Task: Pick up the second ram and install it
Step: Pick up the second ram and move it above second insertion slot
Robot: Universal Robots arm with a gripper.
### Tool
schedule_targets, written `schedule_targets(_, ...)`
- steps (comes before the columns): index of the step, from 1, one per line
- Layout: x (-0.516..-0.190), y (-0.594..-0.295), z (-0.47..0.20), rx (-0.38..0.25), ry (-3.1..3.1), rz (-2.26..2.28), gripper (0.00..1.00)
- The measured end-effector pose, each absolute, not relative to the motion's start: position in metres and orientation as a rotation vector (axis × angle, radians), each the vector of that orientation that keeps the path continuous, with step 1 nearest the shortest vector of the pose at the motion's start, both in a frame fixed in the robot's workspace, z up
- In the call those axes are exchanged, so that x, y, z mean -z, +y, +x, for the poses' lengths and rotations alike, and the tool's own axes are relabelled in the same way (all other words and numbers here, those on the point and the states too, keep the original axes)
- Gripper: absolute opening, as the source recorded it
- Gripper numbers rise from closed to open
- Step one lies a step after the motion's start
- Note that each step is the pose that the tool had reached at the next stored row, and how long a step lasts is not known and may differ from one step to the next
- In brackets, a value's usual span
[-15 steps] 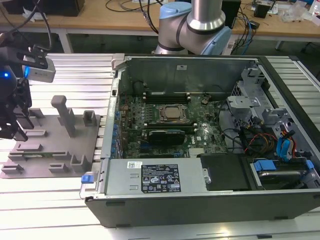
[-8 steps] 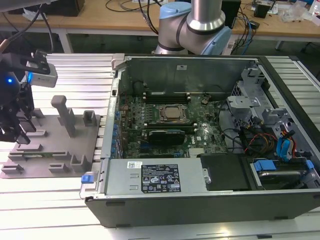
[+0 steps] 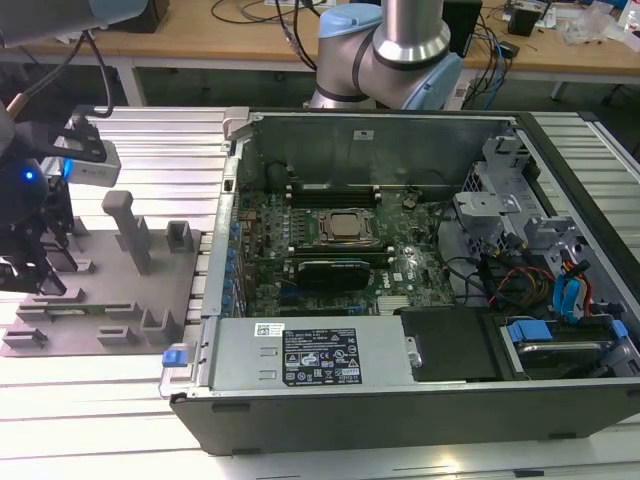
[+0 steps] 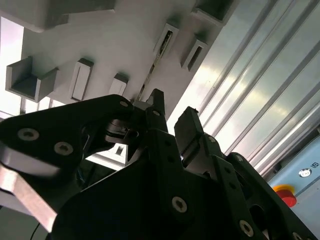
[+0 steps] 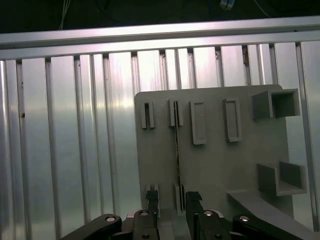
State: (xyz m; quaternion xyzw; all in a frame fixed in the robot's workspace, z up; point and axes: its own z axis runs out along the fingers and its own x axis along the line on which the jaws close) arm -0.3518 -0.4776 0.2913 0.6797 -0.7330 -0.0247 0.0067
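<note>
The second ram (image 5: 176,145) stands on edge as a thin line in the slotted holders of the grey fixture plate (image 5: 215,165). In the exterior view the ram (image 3: 90,309) lies along the plate's front part at the far left. My gripper (image 5: 172,201) hangs over the plate, open, with one black finger (image 5: 152,200) on each side of the ram's line near one end. In the second wrist view the gripper (image 4: 172,116) shows the same gap, and the fingertips (image 4: 158,102) are well above the plate (image 4: 125,45). Nothing is held.
An open computer case (image 3: 400,380) fills the exterior view's middle and right. Inside are the motherboard, the processor (image 3: 345,228) and memory slots (image 3: 330,188) behind it. Upright grey blocks (image 3: 128,228) rise from the fixture plate. Ribbed aluminium table (image 5: 65,140) surrounds the plate.
</note>
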Motion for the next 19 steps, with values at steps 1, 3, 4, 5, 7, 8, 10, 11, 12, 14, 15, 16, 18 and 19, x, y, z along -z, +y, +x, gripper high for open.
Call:
schedule_targets(1,-0.289,-0.478,-0.352,0.077,-2.293,2.126,0.34)
schedule_targets(3,-0.286,-0.478,-0.352,0.077,-2.293,2.126,0.34)
schedule_targets(4,-0.286,-0.478,-0.352,0.077,-2.293,2.126,0.34)
schedule_targets(5,-0.284,-0.478,-0.352,0.077,-2.293,2.126,0.34)
schedule_targets(7,-0.281,-0.478,-0.352,0.077,-2.293,2.126,0.34)
schedule_targets(8,-0.28,-0.478,-0.352,0.077,-2.293,2.126,0.34)
schedule_targets(10,-0.276,-0.478,-0.352,0.077,-2.293,2.126,0.34)
schedule_targets(11,-0.275,-0.478,-0.352,0.077,-2.293,2.126,0.34)
schedule_targets(12,-0.273,-0.478,-0.352,0.077,-2.293,2.126,0.34)
schedule_targets(14,-0.271,-0.478,-0.352,0.077,-2.293,2.126,0.34)
schedule_targets(15,-0.269,-0.478,-0.352,0.077,-2.293,2.126,0.34)
schedule_targets(16,-0.267,-0.478,-0.352,0.077,-2.293,2.126,0.34)
schedule_targets(18,-0.264,-0.478,-0.352,0.077,-2.293,2.126,0.34)
schedule_targets(19,-0.262,-0.478,-0.352,0.077,-2.293,2.126,0.34)
